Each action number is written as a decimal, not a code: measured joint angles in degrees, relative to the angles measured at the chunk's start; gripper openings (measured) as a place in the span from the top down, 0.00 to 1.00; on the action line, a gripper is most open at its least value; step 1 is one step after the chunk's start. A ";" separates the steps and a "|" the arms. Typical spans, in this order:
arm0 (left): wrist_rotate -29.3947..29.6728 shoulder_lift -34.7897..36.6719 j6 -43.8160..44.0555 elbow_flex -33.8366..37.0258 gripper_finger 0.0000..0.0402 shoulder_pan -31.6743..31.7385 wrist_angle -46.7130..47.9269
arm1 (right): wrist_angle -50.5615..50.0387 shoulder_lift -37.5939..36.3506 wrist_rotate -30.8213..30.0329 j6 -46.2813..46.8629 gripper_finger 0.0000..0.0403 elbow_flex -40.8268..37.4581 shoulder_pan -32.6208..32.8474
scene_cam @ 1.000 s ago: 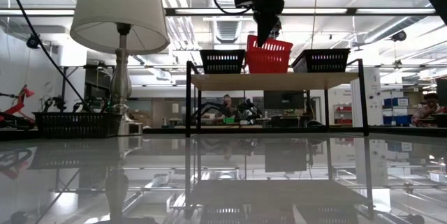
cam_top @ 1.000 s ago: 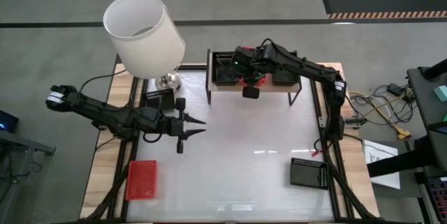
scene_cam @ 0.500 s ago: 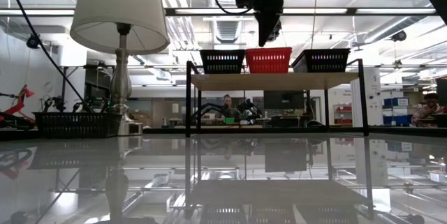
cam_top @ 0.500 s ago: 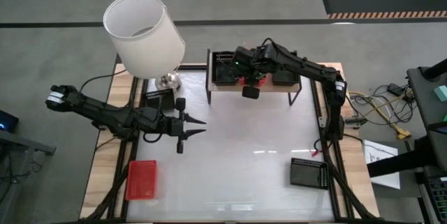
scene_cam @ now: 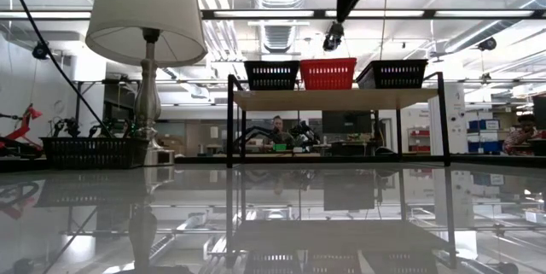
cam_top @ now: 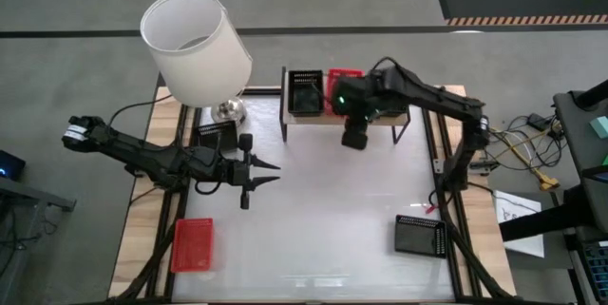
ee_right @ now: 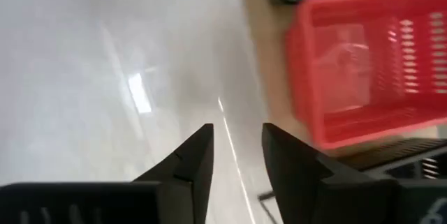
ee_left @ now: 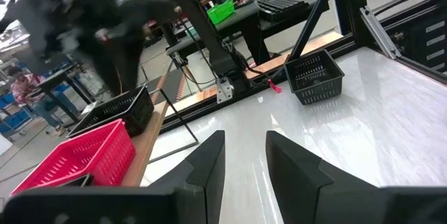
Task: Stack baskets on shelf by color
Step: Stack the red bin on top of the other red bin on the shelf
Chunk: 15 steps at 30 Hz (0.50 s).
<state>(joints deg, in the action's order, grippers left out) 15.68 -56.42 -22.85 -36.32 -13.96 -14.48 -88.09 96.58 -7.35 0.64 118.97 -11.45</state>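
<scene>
**A:** High view first: where do we stand with the right claw [cam_top: 353,140]?

**B:** We see it just off the front edge of the shelf [cam_top: 391,121], empty, with the red basket [cam_top: 342,85] on the board behind it. In its own wrist view that red basket [ee_right: 377,70] lies ahead of the spread fingers [ee_right: 185,158], clear of them. So we judge one placement finished and a fresh pick still to come.

**A:** And the row on the shelf?

**B:** Low view shows a black basket [scene_cam: 272,74], the red one [scene_cam: 329,72] and another black basket [scene_cam: 393,72] side by side on the board, with the right claw [scene_cam: 334,33] above the red one.

**A:** What remains on the surface [cam_top: 323,210]?

**B:** A loose red basket [cam_top: 193,245] near the left claw [cam_top: 271,172], on the side away from the shelf; a black basket [cam_top: 421,237] well apart from the right claw, towards the front; and another black one [cam_top: 217,134] beside the lamp [cam_top: 197,48]. The left claw hangs spread over bare surface, holding nothing.

**A:** So the next move?

**B:** We think the loose red basket should nest squarely into the shelved red one, so we need a firm rim grip and a level descent. The left arm sits closer to it.
</scene>
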 joint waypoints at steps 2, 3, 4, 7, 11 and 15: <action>0.00 0.00 0.02 0.00 0.78 0.00 -0.01 | 2.52 -2.79 -0.21 1.40 0.74 -3.32 3.27; 0.00 0.00 0.03 0.00 0.78 0.00 -0.02 | 4.40 -4.42 -0.57 2.02 0.75 -5.36 5.08; 0.00 0.00 0.04 0.00 0.78 0.00 -0.02 | 6.61 -6.09 -1.34 2.64 0.77 -7.62 7.09; 0.00 0.00 0.07 0.00 0.78 0.00 -0.02 | 14.38 -11.08 -4.29 4.17 0.82 -15.67 12.92; 0.00 0.00 0.15 0.00 0.78 0.00 -0.10 | 24.81 -17.26 -8.27 6.33 0.88 -27.64 19.42; 0.00 -0.02 0.15 0.00 0.78 0.00 -0.61 | 37.97 -22.33 -14.37 7.05 0.93 -39.84 23.79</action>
<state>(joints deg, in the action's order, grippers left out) 15.68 -56.45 -22.70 -36.32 -13.96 -15.09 -50.11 74.25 -21.72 7.68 79.13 12.33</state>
